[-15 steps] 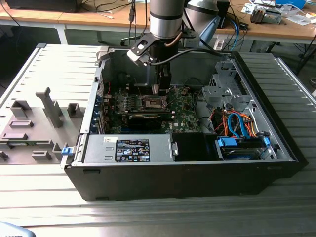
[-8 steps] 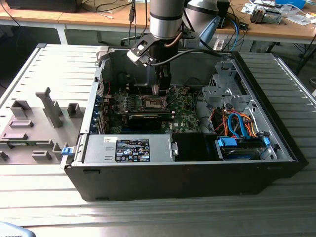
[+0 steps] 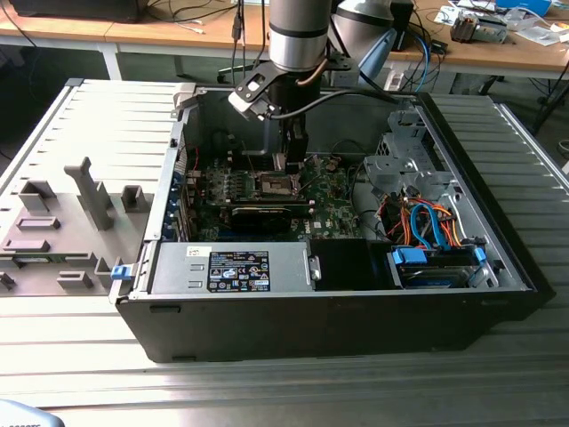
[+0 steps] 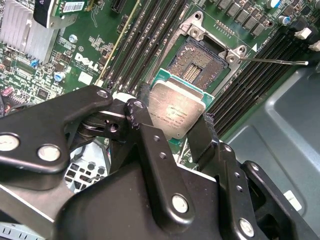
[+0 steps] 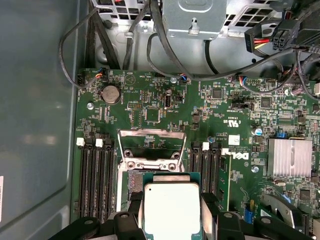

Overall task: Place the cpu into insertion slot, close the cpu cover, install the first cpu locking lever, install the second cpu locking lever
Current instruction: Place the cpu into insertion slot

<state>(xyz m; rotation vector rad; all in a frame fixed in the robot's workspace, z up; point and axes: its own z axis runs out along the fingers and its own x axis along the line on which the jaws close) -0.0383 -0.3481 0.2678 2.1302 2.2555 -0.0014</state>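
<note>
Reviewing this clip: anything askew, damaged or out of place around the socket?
Nothing stands out. The hand grips the cpu by two opposite edges over the bare insertion slot, and the cpu cover stands swung open.

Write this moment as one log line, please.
gripper shut on cpu | cpu near insertion slot, not seated | cpu cover open

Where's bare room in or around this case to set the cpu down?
Bare: the grey case panel beside the memory slots, and the ribbed table before the case. Crowded: the board around the insertion slot, the cables.
</note>
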